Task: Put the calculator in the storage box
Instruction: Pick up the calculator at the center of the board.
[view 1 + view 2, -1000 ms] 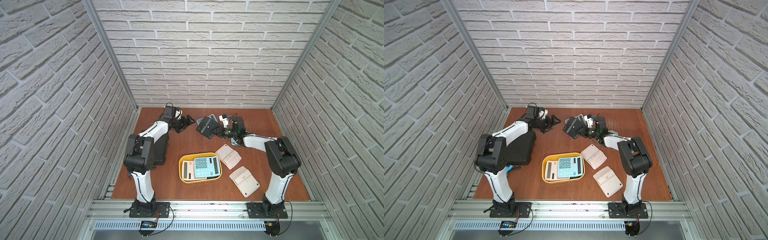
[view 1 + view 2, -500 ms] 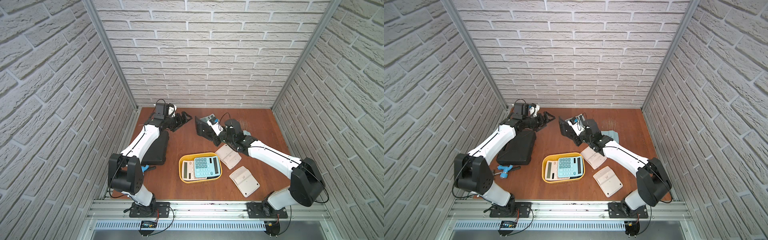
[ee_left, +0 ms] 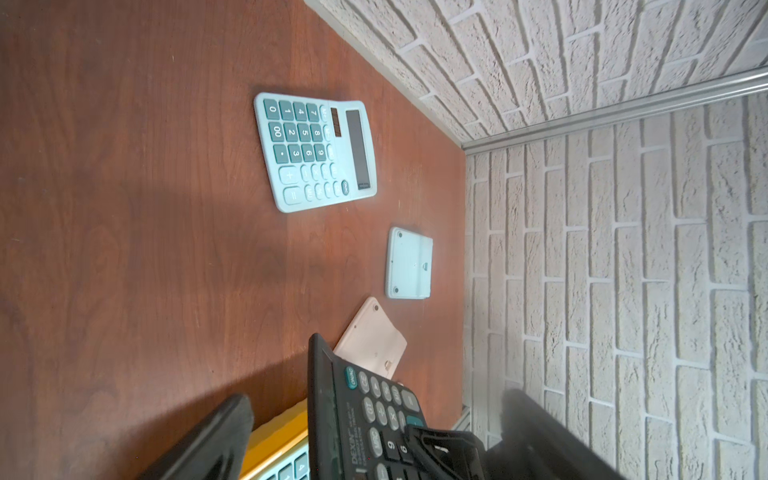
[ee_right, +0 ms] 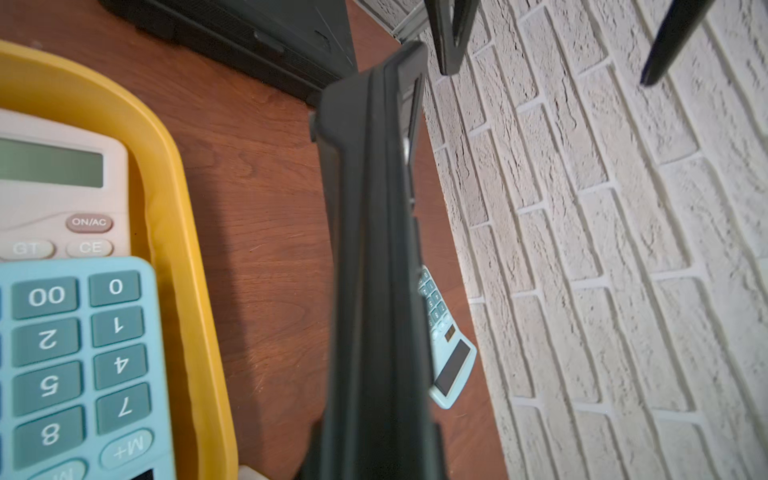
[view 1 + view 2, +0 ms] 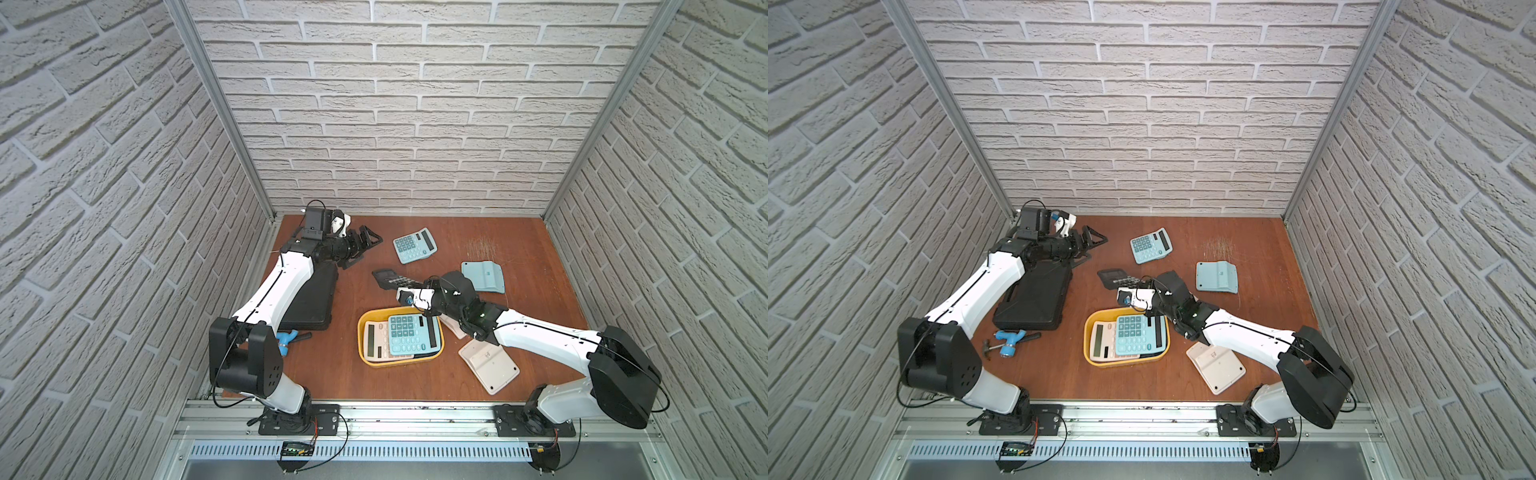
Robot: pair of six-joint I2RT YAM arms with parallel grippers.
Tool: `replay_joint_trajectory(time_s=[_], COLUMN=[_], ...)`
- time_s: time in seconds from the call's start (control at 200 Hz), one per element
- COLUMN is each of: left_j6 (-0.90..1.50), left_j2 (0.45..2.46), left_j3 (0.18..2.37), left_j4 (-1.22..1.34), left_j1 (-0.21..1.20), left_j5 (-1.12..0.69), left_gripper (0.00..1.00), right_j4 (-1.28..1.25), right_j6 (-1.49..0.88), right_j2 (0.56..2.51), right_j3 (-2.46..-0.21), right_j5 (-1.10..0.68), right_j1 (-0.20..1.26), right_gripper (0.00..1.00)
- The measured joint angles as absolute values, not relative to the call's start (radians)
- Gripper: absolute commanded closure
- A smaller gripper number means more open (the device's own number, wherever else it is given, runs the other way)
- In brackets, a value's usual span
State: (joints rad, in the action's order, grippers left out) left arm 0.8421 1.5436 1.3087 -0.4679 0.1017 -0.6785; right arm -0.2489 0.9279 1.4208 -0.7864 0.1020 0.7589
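Note:
A black calculator (image 5: 388,279) (image 5: 1115,277) hangs tilted just behind the far rim of the yellow storage box (image 5: 365,332) (image 5: 1090,338), with my right gripper (image 5: 409,287) (image 5: 1133,286) shut on its near end. In the right wrist view it runs edge-on (image 4: 374,249) from my right gripper (image 4: 374,457), beside the storage box rim (image 4: 183,249). In the storage box lie a white calculator (image 5: 374,340) and a blue calculator (image 5: 411,334) on top of it. My left gripper (image 5: 365,245) (image 3: 378,399) stands open and empty at the back left.
A blue calculator (image 5: 414,245) lies face up at the back. Face down lie another blue calculator (image 5: 482,276) and two pale ones (image 5: 488,365). A black hard case (image 5: 311,299) and a blue-handled tool (image 5: 286,338) lie under my left arm.
My right gripper has carried the black calculator from the back centre towards the yellow box. The left gripper has stayed open at the back left.

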Motion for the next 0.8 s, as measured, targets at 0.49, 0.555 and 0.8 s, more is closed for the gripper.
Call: replay_joint_trajectory(time_s=[0.49, 0.555, 0.8], left_j6=[0.76, 0.752, 0.716], left_j2=[1.644, 1.66, 1.673], left_j3=[1.312, 1.312, 1.313], left_j4=[-0.497, -0.495, -0.487], left_j1=[0.167, 0.175, 0.166], left_j5=[-0.838, -0.851, -0.855], left_gripper=[0.5, 0.6, 0.93], right_j4=[-0.718, -0.786, -1.032], right_j6=[1.237, 1.264, 1.322], right_j2=[1.49, 1.516, 1.61], right_j3=[-0.641, -0.628, -0.586], right_j5=[0.254, 0.27, 0.304], right_j1=[0.815, 0.818, 0.819], right_gripper=[0.97, 0.97, 0.97])
